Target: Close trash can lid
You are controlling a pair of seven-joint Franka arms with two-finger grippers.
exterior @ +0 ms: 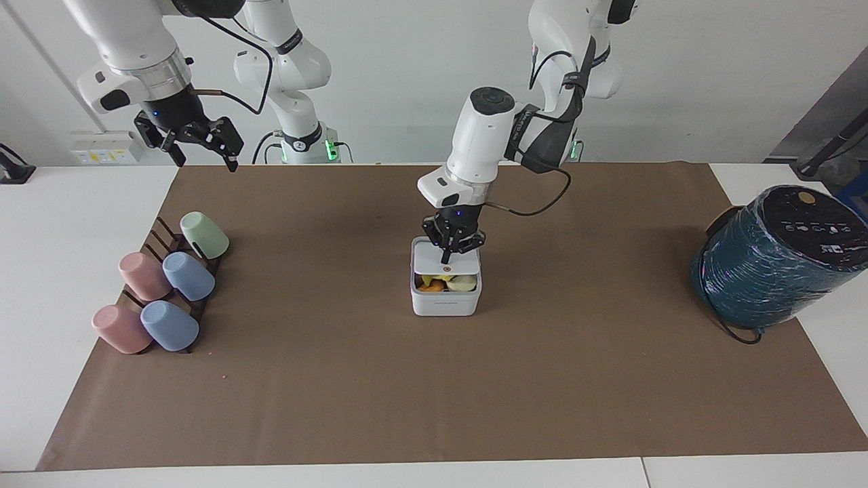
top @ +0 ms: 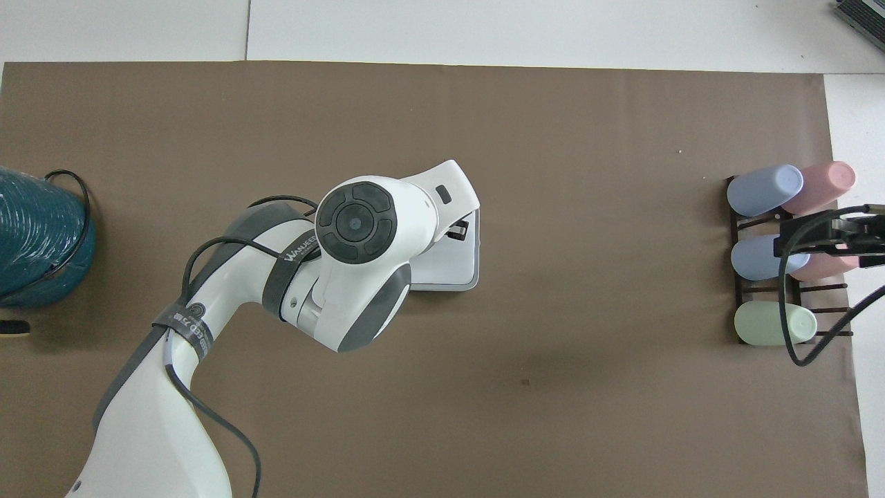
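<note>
White counter [exterior: 68,271], brown paper mat [exterior: 434,393] over most of it. Clock readings are from the facing view.

Ten o'clock of the mat: right hand [exterior: 203,150] hangs in the air over the mat's corner, fingers spread open, holding nothing. That arm waits.

Nine o'clock: dark rack of cups [exterior: 163,291], pink, blue and green, lying tipped on its pegs. Well apart from the work.

Centre: trash can [exterior: 445,301] sits on the mat, scraps inside. Its lid [exterior: 437,264] is hinged along the edge nearer the robots, so the hinge line runs nine to three. The free edge, at six o'clock, is tilted down but not seated: I see a gap with orange and pale scraps under it.

Left hand [exterior: 449,255] is directly on top of the lid, tip touching the panel at about twelve o'clock of the orange dot [exterior: 445,276]. The hand is closed. My read: closing is nearly done, and what remains is a short push straight down. The left arm is plainly the one to do it.

Three o'clock: teal-wrapped cylinder [exterior: 773,261] standing upright at the mat's edge, cable trailing. Plain white wall at twelve o'clock.
</note>
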